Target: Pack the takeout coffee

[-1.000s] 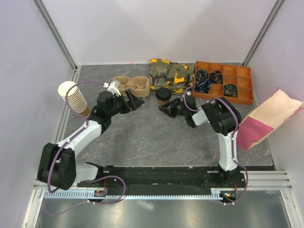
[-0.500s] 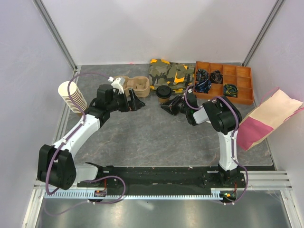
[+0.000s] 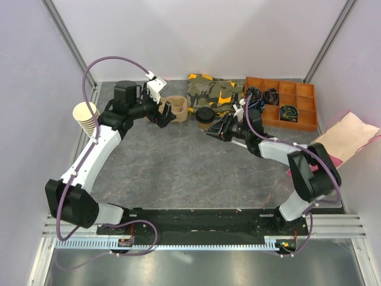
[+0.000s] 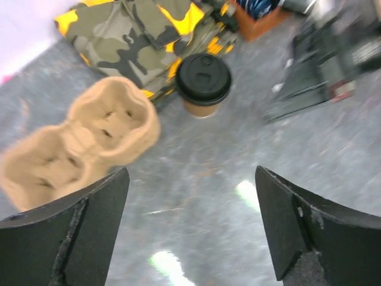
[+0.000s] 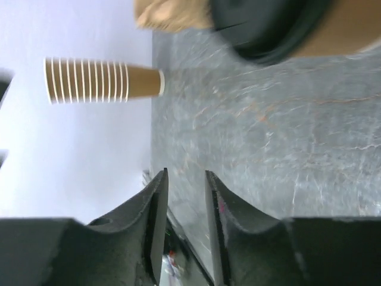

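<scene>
The takeout coffee [image 3: 205, 115], a small tan cup with a black lid, stands at the back middle of the table. It also shows in the left wrist view [image 4: 204, 80] and, close and blurred, in the right wrist view [image 5: 268, 27]. The brown pulp cup carrier [image 3: 174, 107] lies just to its left [image 4: 77, 149]. My left gripper [image 3: 162, 117] hovers over the carrier's near edge, jaws wide open and empty [image 4: 190, 173]. My right gripper [image 3: 212, 129] sits just in front and to the right of the cup, its jaws a narrow gap apart and empty [image 5: 186, 179].
A tall stack of lidless paper cups [image 3: 87, 118] stands at the left edge [image 5: 95, 80]. A camouflage cloth [image 3: 211, 90] lies behind the cup. An orange compartment tray [image 3: 297, 122] sits at the back right. A tan and pink paper bag [image 3: 336, 146] leans at the right wall.
My left arm has lifted and swung back towards the carrier. My right arm has stretched out, its elbow dropping to the right, and its gripper stays beside the cup.
</scene>
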Controlling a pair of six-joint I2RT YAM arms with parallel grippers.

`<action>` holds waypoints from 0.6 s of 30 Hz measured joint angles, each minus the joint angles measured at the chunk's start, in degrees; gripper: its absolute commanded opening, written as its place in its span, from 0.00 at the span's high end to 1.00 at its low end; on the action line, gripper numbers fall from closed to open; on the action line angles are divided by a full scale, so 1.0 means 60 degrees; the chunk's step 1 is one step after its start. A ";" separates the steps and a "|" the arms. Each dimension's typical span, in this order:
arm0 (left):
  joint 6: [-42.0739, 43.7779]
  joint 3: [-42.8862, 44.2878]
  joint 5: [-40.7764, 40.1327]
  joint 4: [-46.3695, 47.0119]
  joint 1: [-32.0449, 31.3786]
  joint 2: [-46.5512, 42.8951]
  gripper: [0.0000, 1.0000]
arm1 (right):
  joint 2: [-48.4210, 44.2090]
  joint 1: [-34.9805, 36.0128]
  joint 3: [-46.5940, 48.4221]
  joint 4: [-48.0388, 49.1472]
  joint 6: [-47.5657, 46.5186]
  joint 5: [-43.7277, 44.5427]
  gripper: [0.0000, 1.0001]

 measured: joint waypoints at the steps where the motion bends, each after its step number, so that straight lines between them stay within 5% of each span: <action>1: 0.0517 0.0168 0.0073 -0.0186 0.0029 0.0164 0.11 | -0.0452 -0.0011 0.0004 -0.0361 -0.0393 -0.0113 0.58; 10: 0.4787 0.3657 0.1410 -0.2776 0.0936 0.3289 0.40 | -0.2481 -0.0350 0.1515 -0.5166 -0.5191 -0.0674 0.53; 18: 0.9231 0.5180 0.2167 -0.4845 0.1089 0.4805 0.49 | -0.2918 -0.0648 0.2368 -0.8098 -0.8426 -0.0663 0.53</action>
